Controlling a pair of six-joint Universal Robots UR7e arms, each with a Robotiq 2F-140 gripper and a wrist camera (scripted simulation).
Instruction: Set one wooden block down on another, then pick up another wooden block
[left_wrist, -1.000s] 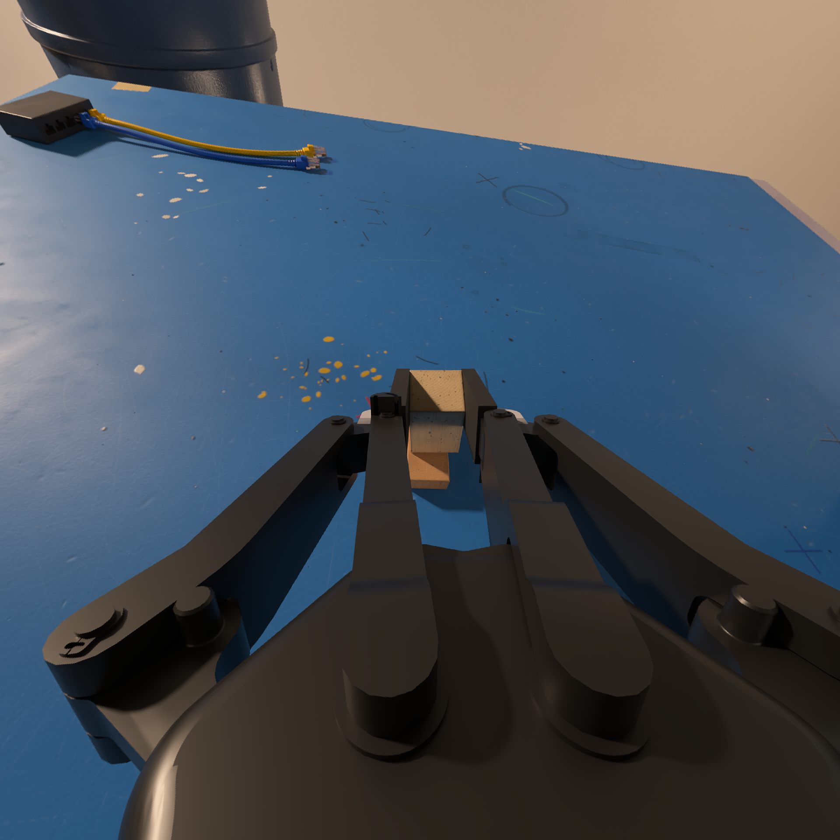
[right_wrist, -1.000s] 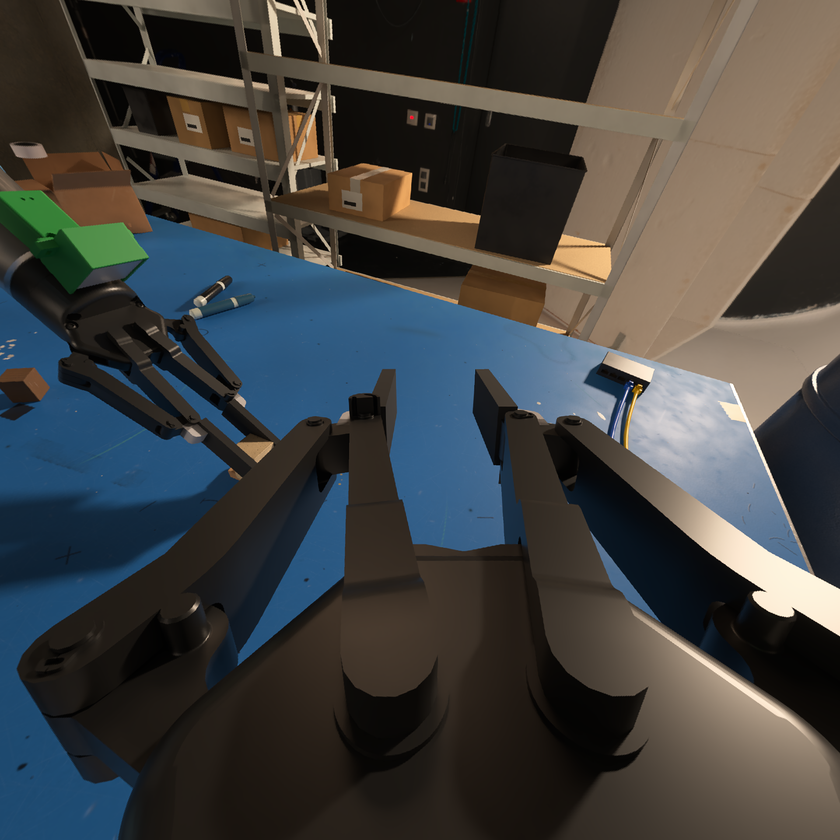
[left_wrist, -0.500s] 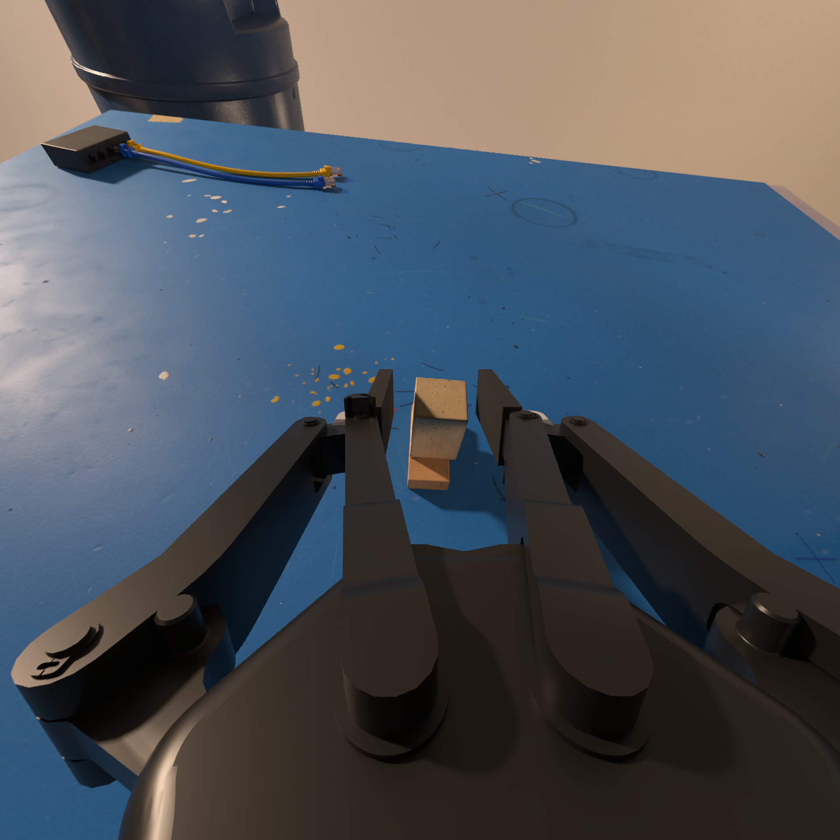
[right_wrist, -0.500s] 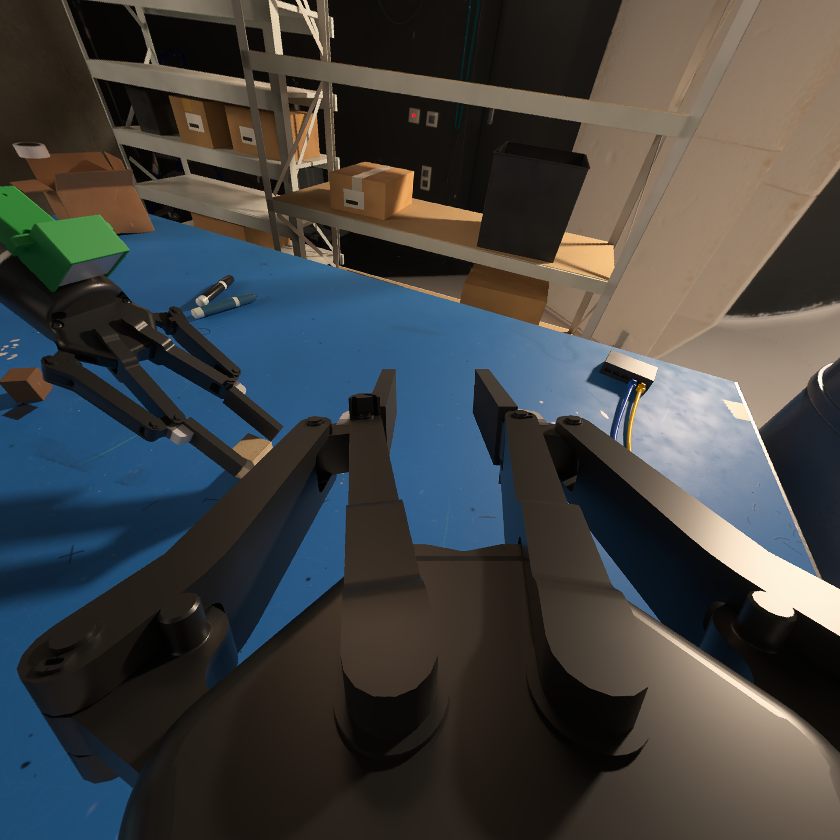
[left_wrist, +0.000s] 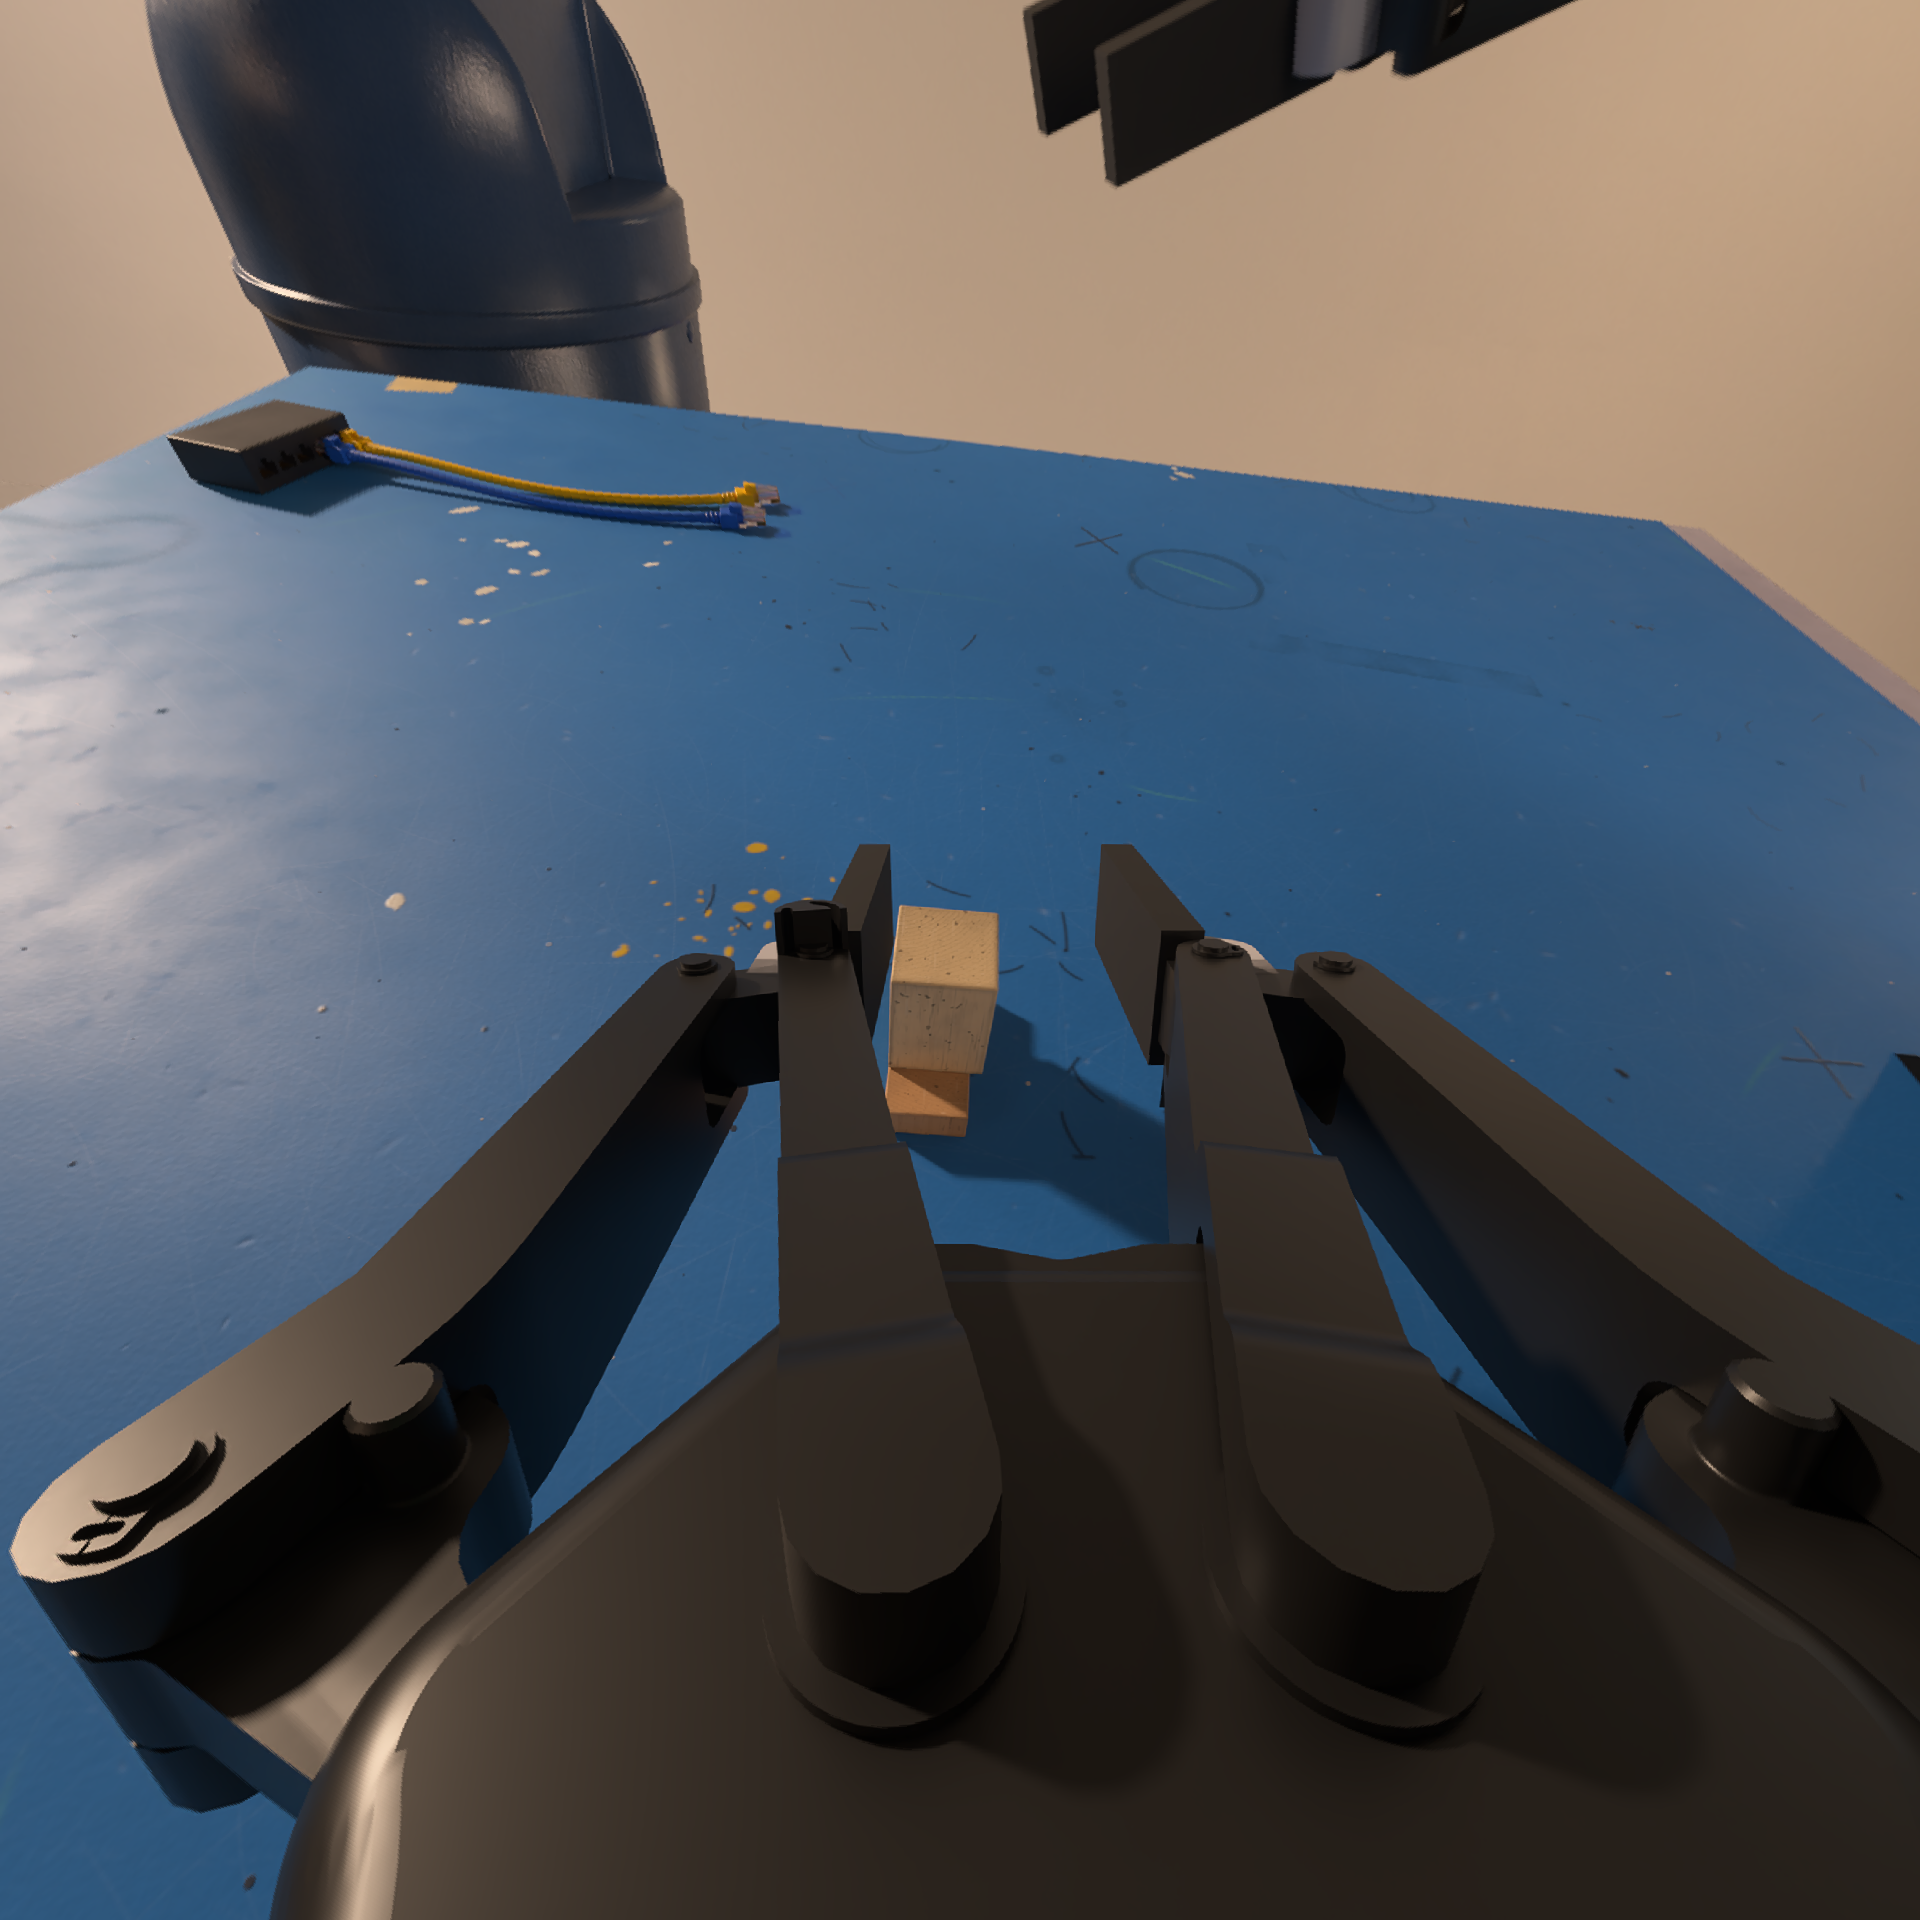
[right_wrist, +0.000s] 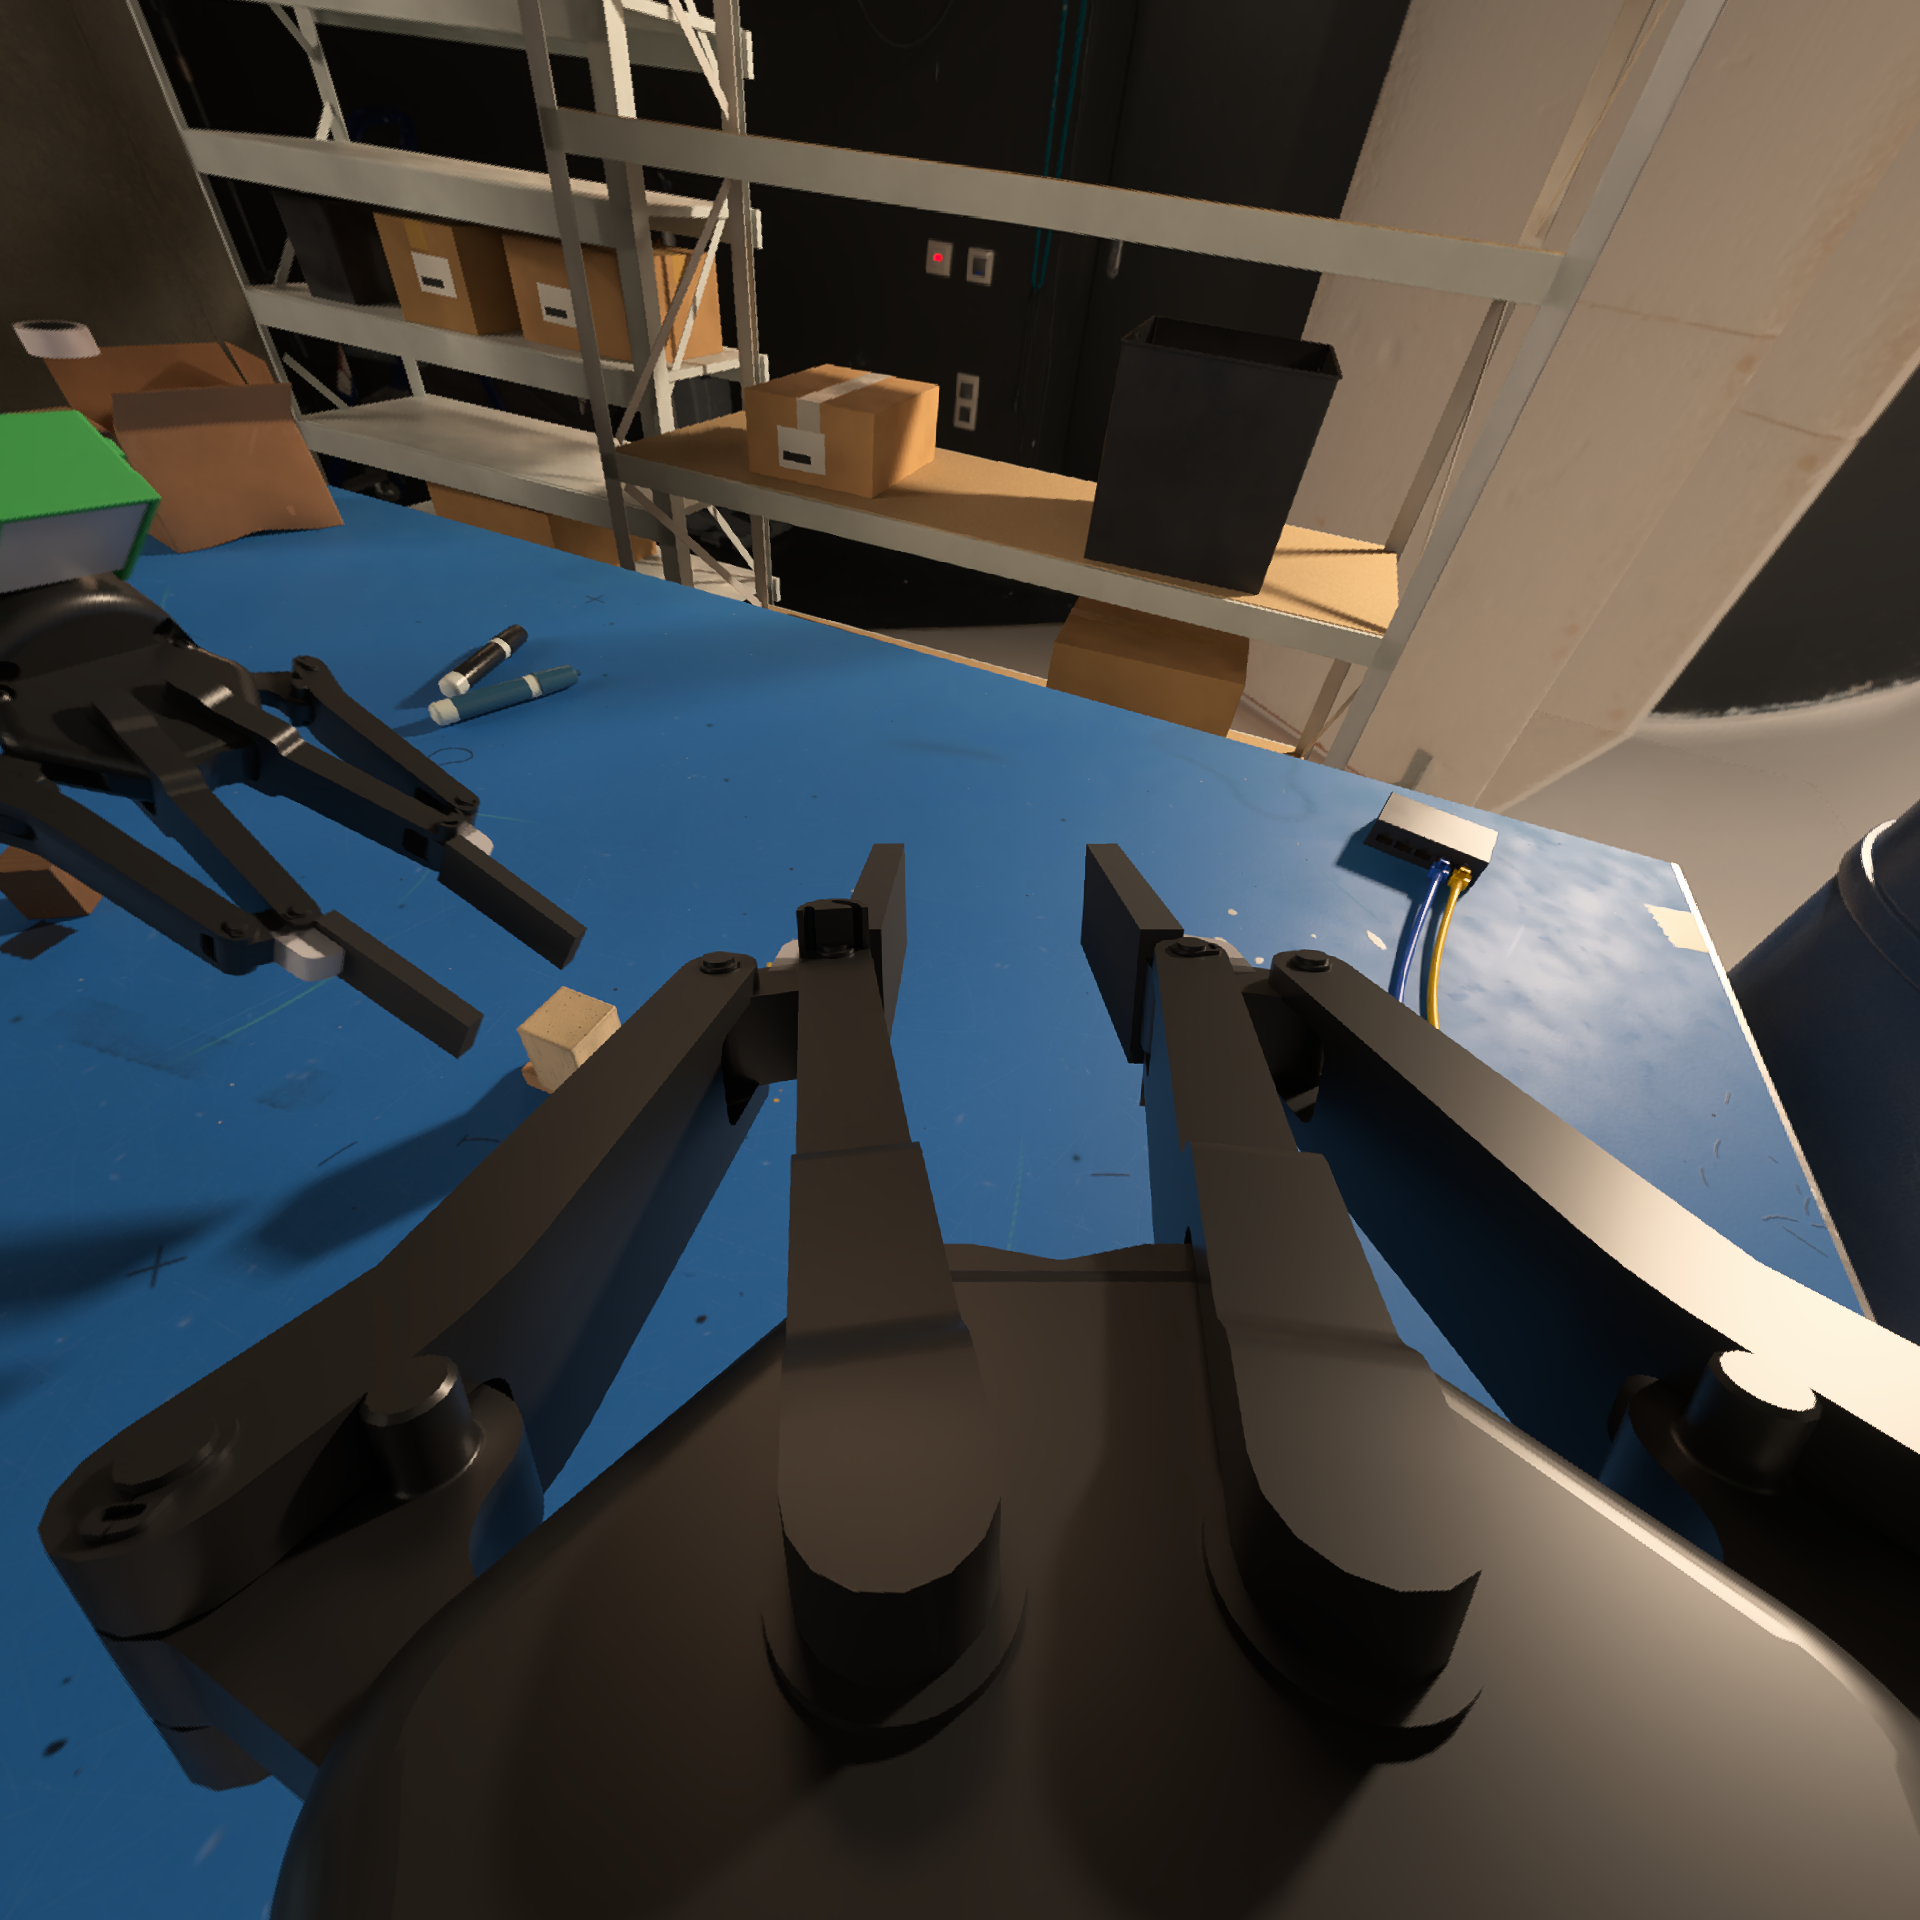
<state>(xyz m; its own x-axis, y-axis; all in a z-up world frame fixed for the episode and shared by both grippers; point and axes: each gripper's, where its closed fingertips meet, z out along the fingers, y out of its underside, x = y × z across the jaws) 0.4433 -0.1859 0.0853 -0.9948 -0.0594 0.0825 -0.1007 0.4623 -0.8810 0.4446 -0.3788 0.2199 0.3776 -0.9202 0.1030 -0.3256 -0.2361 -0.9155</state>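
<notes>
Resting on the darker wooden block (left_wrist: 927, 1103), the pale wooden block (left_wrist: 943, 987) sits free on the blue desk (left_wrist: 1351, 779), overhanging its base on one side, so the stack looks finished but not squarely seated. The left pincer (left_wrist: 992, 935) is released, jaws spread wide with nothing held; in its own view the stack appears hard against the left finger (left_wrist: 868, 904), though the right wrist view shows both fingers raised clear of it. A careless sideways sweep from here could clip that top block and knock it off, since little seems to hold it beyond its own weight. The right pincer (right_wrist: 992, 914) hangs spread and empty over bare desk. A third wooden block (right_wrist: 42, 883) lies farther off behind the left arm, partly hidden; reaching it means turning away from the stack, and a low, hurried path risks brushing the pile or the two markers (right_wrist: 499, 675) nearby.
</notes>
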